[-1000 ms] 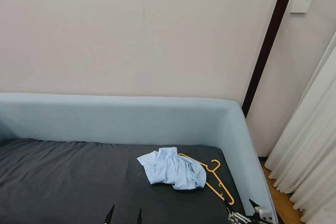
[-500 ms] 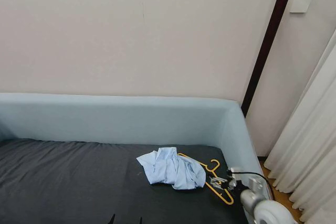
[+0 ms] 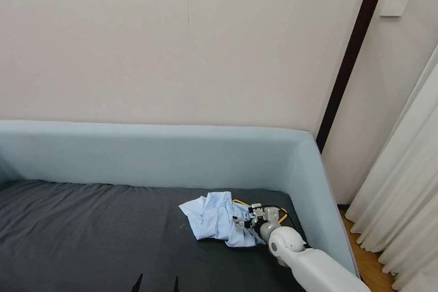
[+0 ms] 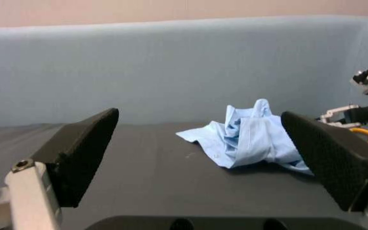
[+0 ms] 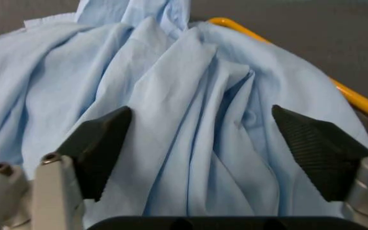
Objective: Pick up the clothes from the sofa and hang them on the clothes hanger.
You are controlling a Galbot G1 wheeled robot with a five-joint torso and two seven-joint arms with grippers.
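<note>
A crumpled light blue shirt lies on the sofa's dark grey seat, near the right end. Part of it covers a yellow hanger. My right gripper reaches in from the lower right and hovers open just over the shirt's right side. In the right wrist view its fingers stand wide apart on either side of the shirt's folds, with the hanger beside them. My left gripper waits open at the front of the seat, facing the shirt from a distance.
The sofa's pale blue backrest and right arm wall in the seat. A dark pole and white curtains stand to the right of the sofa. The seat left of the shirt is bare.
My right arm has reached forward from the lower right corner, passing over the hanger to the shirt's right side. The left gripper has stayed at the front.
</note>
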